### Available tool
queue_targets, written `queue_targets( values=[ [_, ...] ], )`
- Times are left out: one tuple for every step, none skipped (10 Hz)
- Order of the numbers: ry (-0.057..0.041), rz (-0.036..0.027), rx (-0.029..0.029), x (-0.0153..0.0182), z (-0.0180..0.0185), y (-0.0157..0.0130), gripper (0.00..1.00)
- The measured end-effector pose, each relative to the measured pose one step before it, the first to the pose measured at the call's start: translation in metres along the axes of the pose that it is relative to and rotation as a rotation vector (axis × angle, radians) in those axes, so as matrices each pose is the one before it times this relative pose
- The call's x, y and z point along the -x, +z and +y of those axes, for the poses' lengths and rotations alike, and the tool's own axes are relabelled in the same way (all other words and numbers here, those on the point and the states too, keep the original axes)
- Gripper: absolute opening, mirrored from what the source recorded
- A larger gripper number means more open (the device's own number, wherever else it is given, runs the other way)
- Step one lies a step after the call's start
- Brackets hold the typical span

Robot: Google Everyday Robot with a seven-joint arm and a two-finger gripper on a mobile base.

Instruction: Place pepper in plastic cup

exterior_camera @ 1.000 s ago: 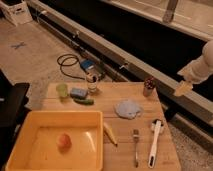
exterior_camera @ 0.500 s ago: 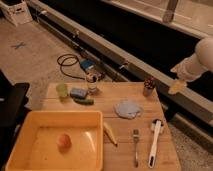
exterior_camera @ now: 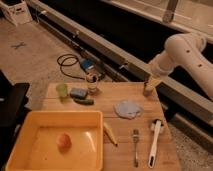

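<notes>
The gripper seems to hang high above the table, in front of the dark metal cup in the view; whether it grips anything, I cannot tell. Well apart across the wooden table, the pepper lies near the plastic cup.

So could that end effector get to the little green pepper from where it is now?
Probably yes. The end effector hangs over the table's far edge by the dark metal cup; the pepper lies uncovered across the table, open from above. The blue sponge close behind it leaves little room.
</notes>
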Motion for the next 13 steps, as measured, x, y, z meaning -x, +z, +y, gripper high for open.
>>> queue_targets(
  values=[
    [-0.03167,-0.02216,0.01066,0.02226,-0.00104,0.00748,0.73],
    [-0.02891,-0.02582,0.01248,0.02170,-0.00136,0.00843,0.73],
    [-0.04455,-0.02836,0.02342,0.02784,0.00154,0.01328,0.73],
    [-0.02608,-0.00959,0.01427,0.01364,0.00123,0.00702,0.73],
    [0.00230,0.00363,-0.00024,-0.00261,0.00051,-0.00078,0.73],
    [0.00177,0.00139,-0.00029,-0.00126,0.00018,-0.00081,0.73],
    [-0.00116,-0.00061,0.00112,0.00069,0.00026,0.00056,0.73],
    [-0.00255,-0.00227,0.00214,0.00211,-0.00008,0.00124,0.73],
    [0.00368,0.00133,-0.00046,-0.00259,0.00068,-0.00016,0.73],
    [-0.00137,0.00067,0.00071,0.00036,0.00024,0.00022,0.73],
    [-0.00863,-0.00012,0.00065,0.00134,0.00055,0.00126,0.73],
    [-0.01268,-0.00541,-0.00506,0.00385,0.00065,0.00198,0.73],
    [-0.01275,-0.01567,-0.01131,0.00758,0.00039,0.00364,0.73]
  ],
)
